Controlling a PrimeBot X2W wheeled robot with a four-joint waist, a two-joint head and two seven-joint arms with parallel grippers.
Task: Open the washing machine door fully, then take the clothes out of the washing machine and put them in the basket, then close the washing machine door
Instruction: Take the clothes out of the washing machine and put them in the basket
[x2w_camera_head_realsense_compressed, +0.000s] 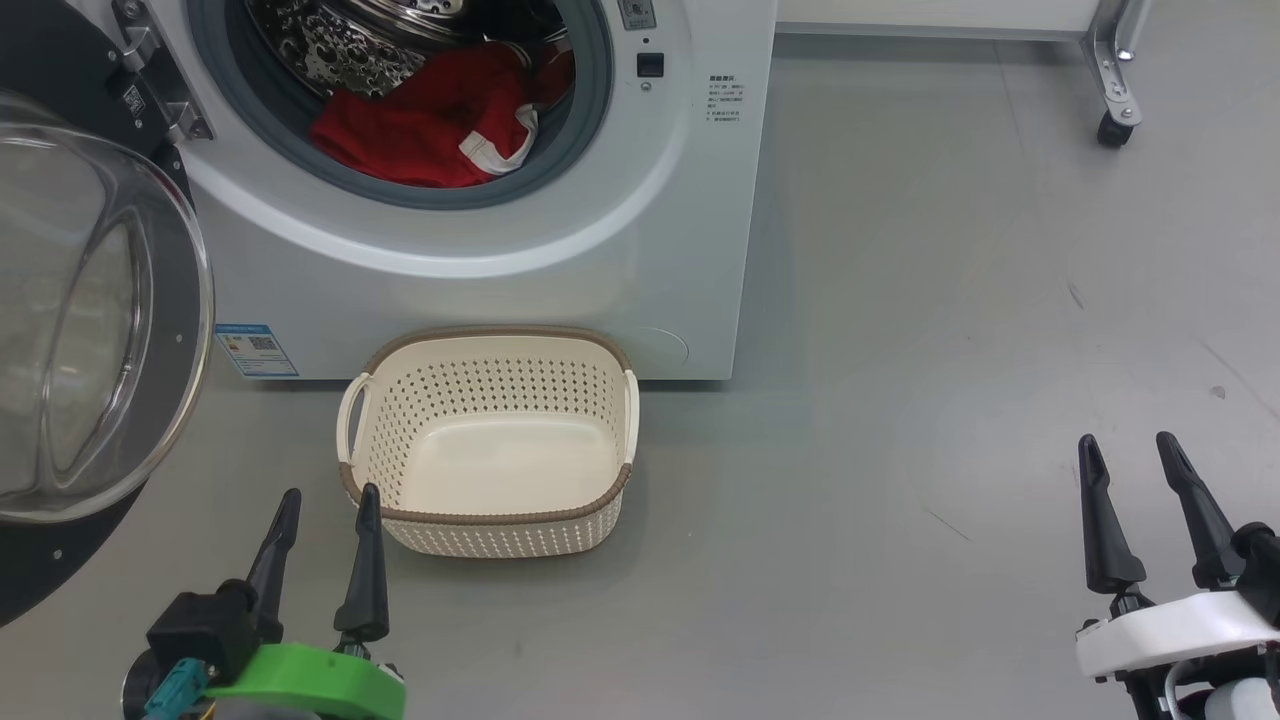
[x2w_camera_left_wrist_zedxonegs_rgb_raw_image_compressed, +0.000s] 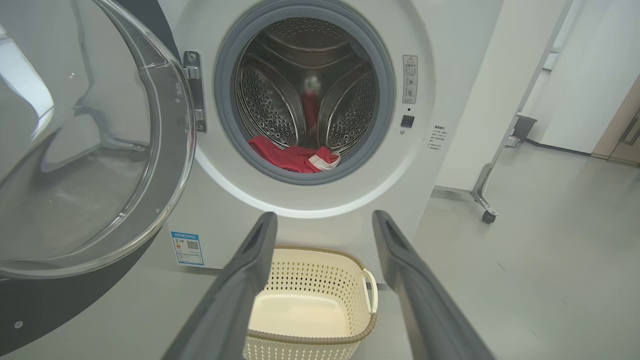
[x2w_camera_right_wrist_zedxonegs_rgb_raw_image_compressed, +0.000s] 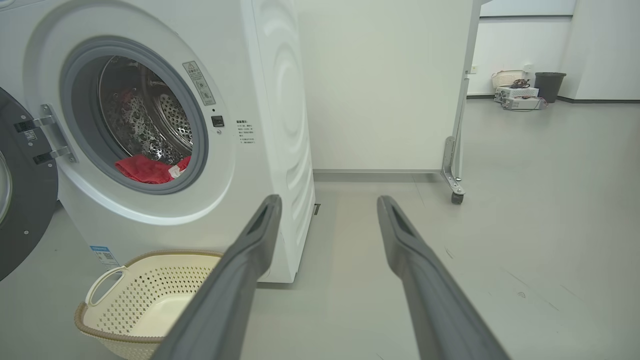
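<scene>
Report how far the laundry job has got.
Done: the door stands swung wide open. In hand: nothing; the left end effector and right end effector are open and empty, away from the washing machine. Left: the red clothes lie in the drum, the basket is empty, and the door needs closing.

Round door (x2w_camera_head_realsense_compressed: 70, 330): clear glass, glossy black rim
Perforated drum (x2w_camera_left_wrist_zedxonegs_rgb_raw_image_compressed: 270, 105): shiny steel
Cream basket (x2w_camera_head_realsense_compressed: 500, 540): matt plastic
Red clothes (x2w_camera_head_realsense_compressed: 400, 135): soft cloth
</scene>
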